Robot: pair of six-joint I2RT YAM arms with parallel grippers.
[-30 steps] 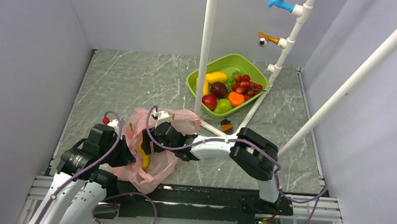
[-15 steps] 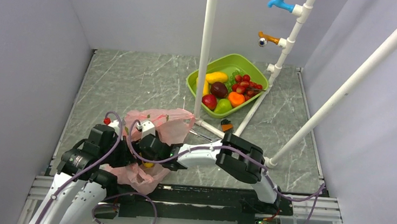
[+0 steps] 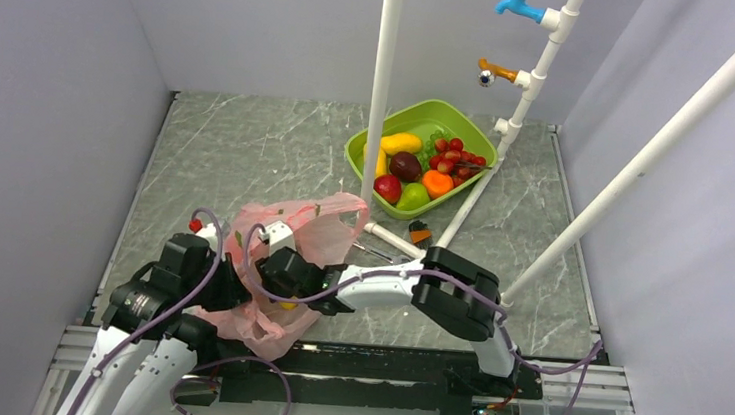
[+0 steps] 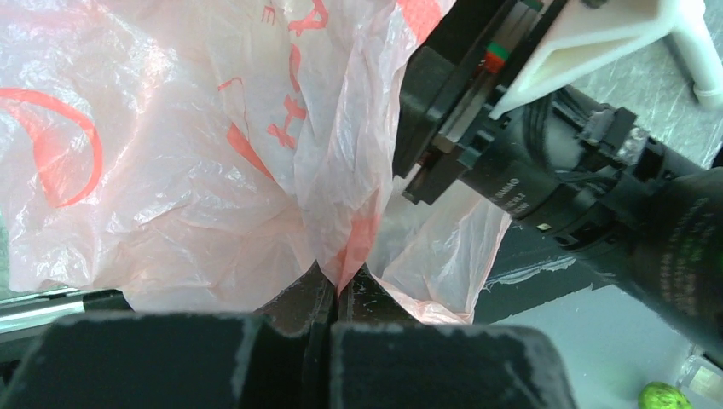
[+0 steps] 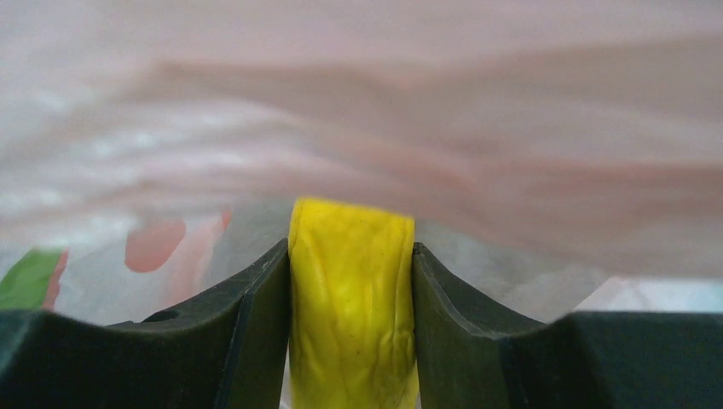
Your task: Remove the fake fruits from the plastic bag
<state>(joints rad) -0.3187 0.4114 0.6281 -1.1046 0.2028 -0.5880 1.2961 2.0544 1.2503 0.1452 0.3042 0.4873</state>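
While the left gripper [image 4: 334, 294] sits clamped tight on a fold of the plastic bag [image 4: 170, 170], the bag lies slumped to the near-left of the green tub [image 3: 430, 110], close to it. Bag film: thin, crinkled, translucent pink with red print. Inside the bag, the right gripper [image 5: 351, 256] presses both fingers against the sides of the yellow banana [image 5: 351, 332]; the skin is bright yellow and finely wrinkled. The red apple [image 3: 387, 186], green pear [image 3: 413, 195] and red grape cluster [image 3: 456, 155] lie inside the tub.
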